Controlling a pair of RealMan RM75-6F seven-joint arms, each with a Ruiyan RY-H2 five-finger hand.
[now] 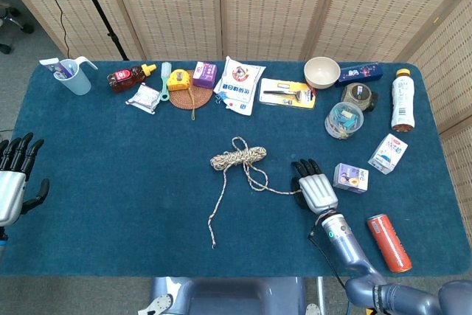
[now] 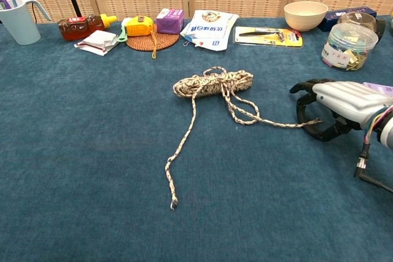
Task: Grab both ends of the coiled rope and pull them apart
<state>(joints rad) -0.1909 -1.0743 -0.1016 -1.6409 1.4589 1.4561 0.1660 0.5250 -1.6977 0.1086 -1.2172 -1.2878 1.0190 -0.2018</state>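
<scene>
- The coiled rope (image 1: 237, 157) lies on the blue table (image 1: 110, 182), near its middle; every place below is given from this bundle.
- One loose end of the rope (image 1: 214, 245) trails from the bundle toward the robot's edge of the table and lies free on the cloth.
- The other end of the rope (image 2: 310, 123) runs from the bundle toward the robot's right, looping once on the way.
- The right hand (image 1: 315, 187) sits on the table to the right of the bundle, palm down, at the tip of that second strand. In the chest view its fingers (image 2: 305, 87) curl downward beside the strand's tip; I cannot tell whether they actually pinch it.
- The left hand (image 1: 15, 178) is well apart from the bundle, at the table's left edge, fingers spread and holding nothing.
- Beyond the bundle, along the far edge: a woven coaster (image 1: 190, 95) with a yellow tape measure (image 1: 178, 79) on it, a purple box (image 1: 204, 74), and a white snack bag (image 1: 240, 84).
- Far left of the bundle stands a pale blue cup (image 1: 74, 76); next to it lies a dark sauce bottle (image 1: 130, 76).
- Right of the bundle, past the right hand: a small purple carton (image 1: 349, 178), a red can (image 1: 388, 241) lying on its side, and a clear tub (image 1: 343, 119).
- A cream bowl (image 1: 321, 72) stands far right along the back edge.
</scene>
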